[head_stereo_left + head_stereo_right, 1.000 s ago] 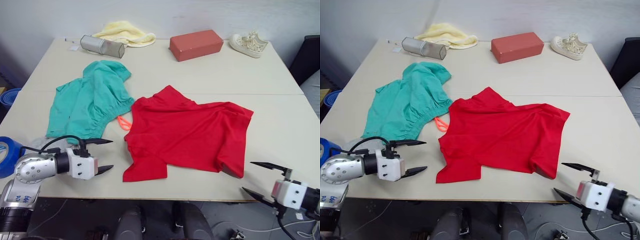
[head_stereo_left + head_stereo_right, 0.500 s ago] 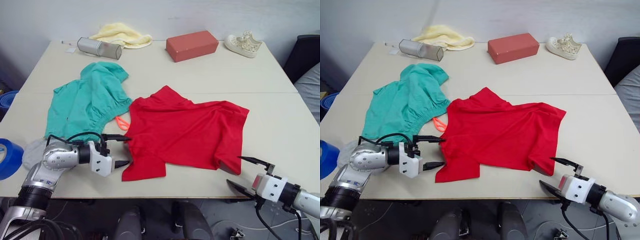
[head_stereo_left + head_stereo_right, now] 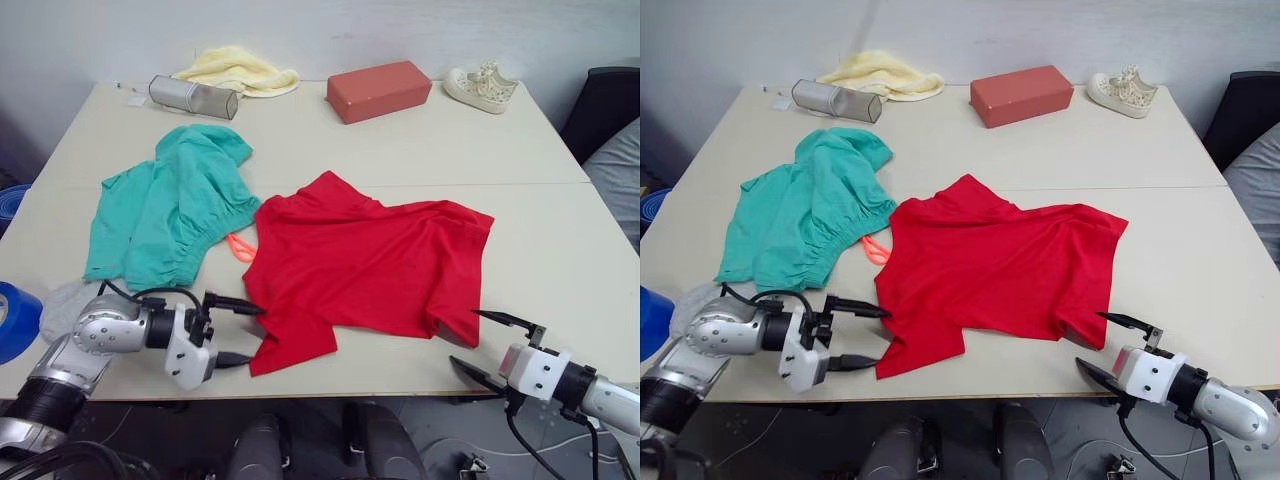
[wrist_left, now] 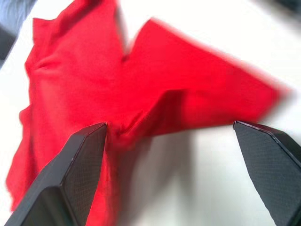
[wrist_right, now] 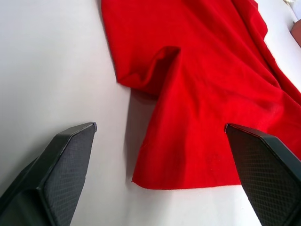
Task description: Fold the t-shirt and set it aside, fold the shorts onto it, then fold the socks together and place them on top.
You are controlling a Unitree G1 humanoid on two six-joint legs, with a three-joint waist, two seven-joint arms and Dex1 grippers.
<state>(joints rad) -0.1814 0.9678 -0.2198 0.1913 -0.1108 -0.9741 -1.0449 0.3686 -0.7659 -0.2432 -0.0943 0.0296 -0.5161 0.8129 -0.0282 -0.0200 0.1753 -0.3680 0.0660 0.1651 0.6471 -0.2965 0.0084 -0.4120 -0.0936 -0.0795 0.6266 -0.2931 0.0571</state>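
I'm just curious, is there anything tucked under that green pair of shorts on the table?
An orange drawstring pokes out from under the shorts at the waistband edge, beside the red t-shirt. A grey bit of cloth lies at their near edge. Whatever else lies beneath is covered.

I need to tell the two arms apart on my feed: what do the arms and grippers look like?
Both arms are silver-grey metal, each with a white block at the wrist and loose black cable. The left gripper and the right gripper each have two thin, pointed black fingers; in the wrist views the fingers show a fine woven, carbon-like texture.
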